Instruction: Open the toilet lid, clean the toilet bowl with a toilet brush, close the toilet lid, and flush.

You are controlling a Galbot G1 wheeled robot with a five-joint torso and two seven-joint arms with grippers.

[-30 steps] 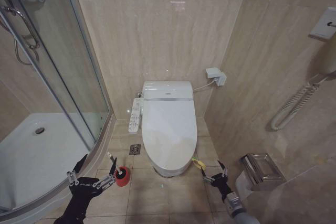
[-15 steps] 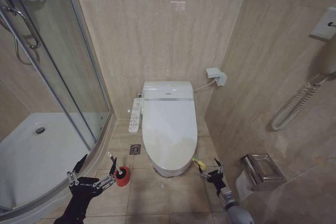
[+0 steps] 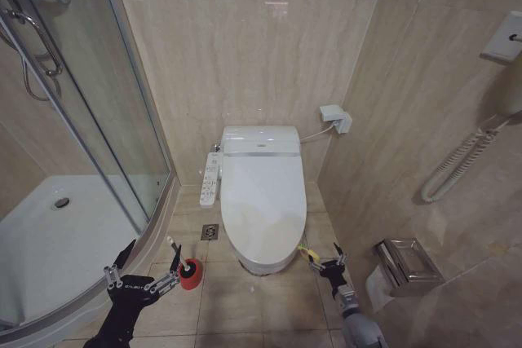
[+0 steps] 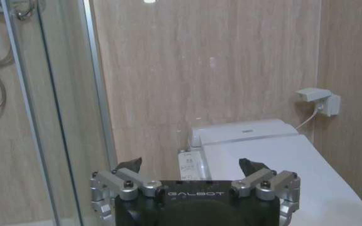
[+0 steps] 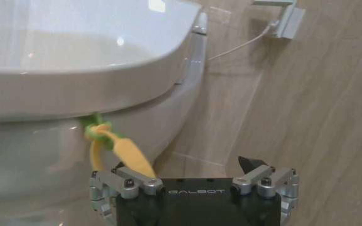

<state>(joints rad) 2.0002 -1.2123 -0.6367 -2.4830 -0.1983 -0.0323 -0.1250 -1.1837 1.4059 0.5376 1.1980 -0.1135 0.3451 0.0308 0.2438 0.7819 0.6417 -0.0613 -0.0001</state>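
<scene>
The task looks barely begun: the toilet lid (image 3: 263,201) lies shut flat over the toilet bowl (image 3: 265,265), so opening, scrubbing, closing and flushing are all left to do.

On the left, the left gripper (image 3: 140,276) hangs high over the floor tiles beside the glass shower enclosure (image 3: 81,120), its jaws spread wide and holding nothing. Just off its right-hand fingertip stands the red holder cup (image 3: 190,275) with the toilet brush (image 3: 175,252) upright in it, pale handle leaning toward the jaws but not between them; the brush looks untouched. Ahead of these jaws in the left wrist view sit the button panel (image 4: 188,165) on the toilet's side and the closed lid.

To the right, the right gripper (image 3: 327,266) sits just beside the lid's front edge, jaws open. The yellow-green band (image 5: 119,149) tied to the lid rim hangs down so its yellow tail ends touching or just over the gripper's left-hand finger, not clamped between the two. My reading is that the current step is taking this band to lift the lid.

The only readable writing is "GALBOT", printed on each gripper body; the button panel's markings are too small to read.
</scene>
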